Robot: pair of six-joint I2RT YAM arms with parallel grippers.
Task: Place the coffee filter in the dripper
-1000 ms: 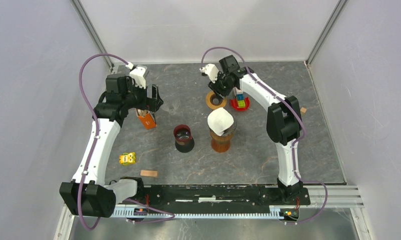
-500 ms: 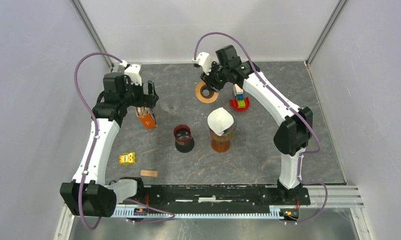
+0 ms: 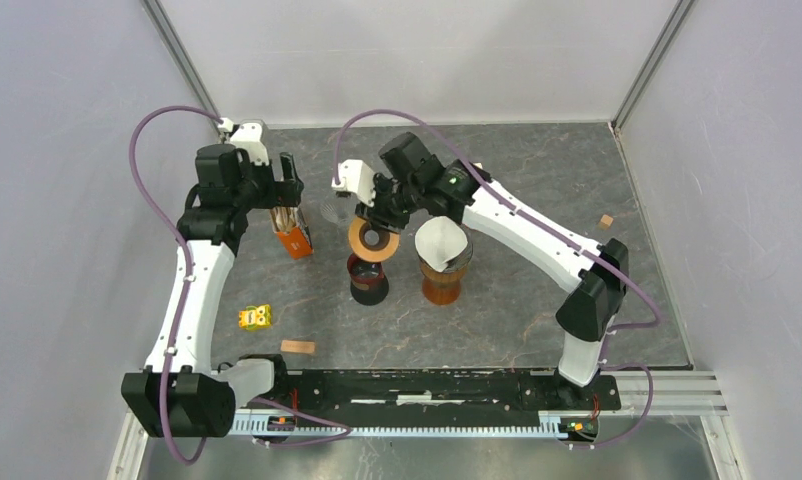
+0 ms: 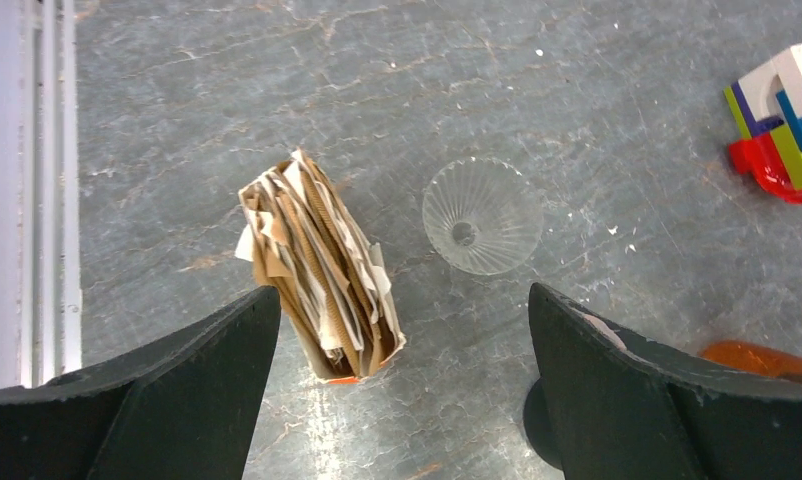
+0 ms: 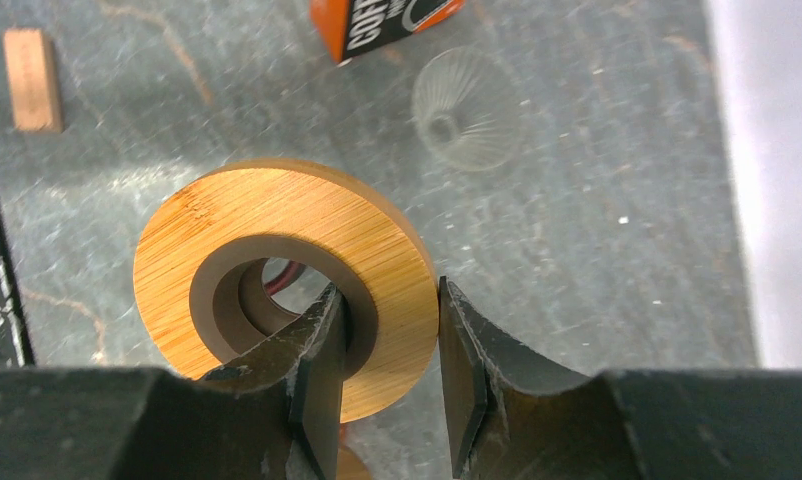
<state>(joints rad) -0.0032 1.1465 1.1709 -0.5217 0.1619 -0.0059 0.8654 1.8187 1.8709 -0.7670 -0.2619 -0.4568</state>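
- Pinching one side of the wooden ring, the right fingers are clenched on it, one through its hole and one outside the rim. The ring hangs over the dark red cup.
- The left fingers are spread wide and grasp nothing. They hover above the orange pack of coffee filters and the clear ribbed glass dripper.
- The brown and white filters are bunched in the open top of the pack, which stands just beside the dripper on the tabletop. One white paper filter sits apart in the mouth of an amber glass vessel.
- Risk: the ring is held off-centre, so it could tilt when released. If it lands askew on the cup it may slide off or nudge the cup over.
- Risk: the filters are packed tight, so closing on them could drag out several at once or tip the pack.
- Risk: the dripper is light, transparent and close to the pack. A slightly misplaced descent of the left fingers could knock it rolling.
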